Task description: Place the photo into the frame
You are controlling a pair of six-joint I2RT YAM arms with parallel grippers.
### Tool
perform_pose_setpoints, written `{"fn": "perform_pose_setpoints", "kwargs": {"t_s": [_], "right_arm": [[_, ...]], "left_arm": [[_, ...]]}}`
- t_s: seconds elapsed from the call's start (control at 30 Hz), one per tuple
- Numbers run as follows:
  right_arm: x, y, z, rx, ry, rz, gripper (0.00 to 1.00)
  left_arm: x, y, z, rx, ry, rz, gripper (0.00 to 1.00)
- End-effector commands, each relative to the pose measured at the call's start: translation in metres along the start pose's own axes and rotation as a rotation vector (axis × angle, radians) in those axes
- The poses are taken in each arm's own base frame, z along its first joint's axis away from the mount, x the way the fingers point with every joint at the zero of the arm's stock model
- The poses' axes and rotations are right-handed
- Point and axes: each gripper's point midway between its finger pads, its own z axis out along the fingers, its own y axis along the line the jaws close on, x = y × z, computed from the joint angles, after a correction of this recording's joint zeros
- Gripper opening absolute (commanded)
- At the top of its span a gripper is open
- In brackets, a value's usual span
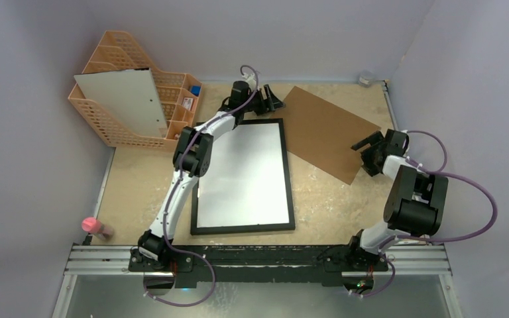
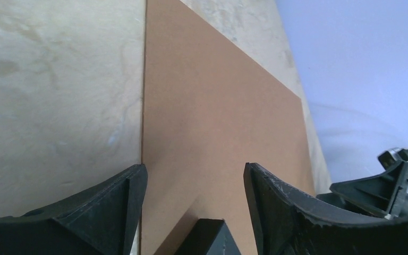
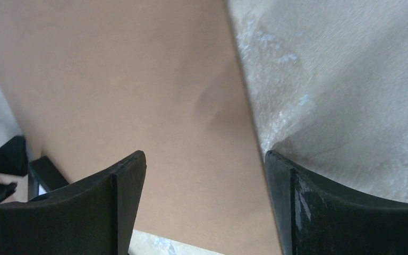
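frame [image 1: 242, 229] lies flat mid-bench. at its far end my left end effector [image 2: 194, 175] hangs open over the brown board [image 1: 325, 129] edge. my right end effector [image 3: 204, 164] gapes wide at the board's right edge.

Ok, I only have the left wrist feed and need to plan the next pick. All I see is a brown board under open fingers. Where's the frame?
Observer: The frame lies flat mid-table. Your left end effector sits just past its far right corner.
Operator: Is the photo already inside it?
Observer: No, the photo is the brown board outside it. Inside its black border the frame looks plain white.
Operator: And where's the other arm?
Observer: The right end effector is open, over the right-hand corner of the same brown board, opposite yours.
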Motion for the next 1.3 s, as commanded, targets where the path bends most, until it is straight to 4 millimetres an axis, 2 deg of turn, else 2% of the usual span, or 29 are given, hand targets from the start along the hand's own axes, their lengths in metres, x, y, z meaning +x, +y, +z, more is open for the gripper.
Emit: {"fn": "perform_pose_setpoints", "kwargs": {"t_s": [0.0,0.27,0.43,0.53,0.63,0.73,0.83,0.9,1.07,1.13,1.27], "right_arm": [[0.063,-0.025,-0.008,-0.009,0.21,-0.002,0.85],[0.11,-0.042,-0.04,-0.024,0.345,0.022,0.84],[0.122,-0.057,-0.06,0.031,0.351,0.035,0.84],[0.118,-0.07,-0.07,0.106,0.314,0.019,0.85],[0.106,-0.072,-0.082,0.143,0.255,-0.006,0.85],[0.079,-0.061,-0.09,0.142,0.139,-0.003,0.84],[0.046,-0.038,-0.089,0.081,0.017,-0.019,0.84],[0.023,-0.015,-0.087,0.031,-0.028,-0.027,0.84],[-0.031,0.026,-0.067,-0.019,-0.112,-0.11,0.82],[-0.047,0.038,-0.055,-0.027,-0.125,-0.144,0.82],[-0.066,0.047,-0.023,0.002,-0.108,-0.182,0.82]], "left_arm": [[0.054,-0.028,0.017,0.16,0.129,-0.049,0.7],[0.072,-0.054,0.032,0.236,0.111,-0.041,0.7],[0.076,-0.068,0.041,0.252,0.088,0.001,0.7],[0.077,-0.066,0.044,0.216,0.08,0.008,0.71],[0.068,-0.065,0.042,0.168,0.059,0.024,0.72],[0.051,-0.073,0.037,0.128,0.03,0.071,0.74],[0.031,-0.085,0.031,0.099,-0.003,0.093,0.75],[0.022,-0.094,0.025,0.086,-0.016,0.088,0.76],[0.008,-0.127,0.007,0.076,-0.049,0.078,0.77],[0.009,-0.14,0.002,0.068,-0.046,0.091,0.77],[0.014,-0.168,-0.005,0.056,-0.034,0.132,0.77]]}}
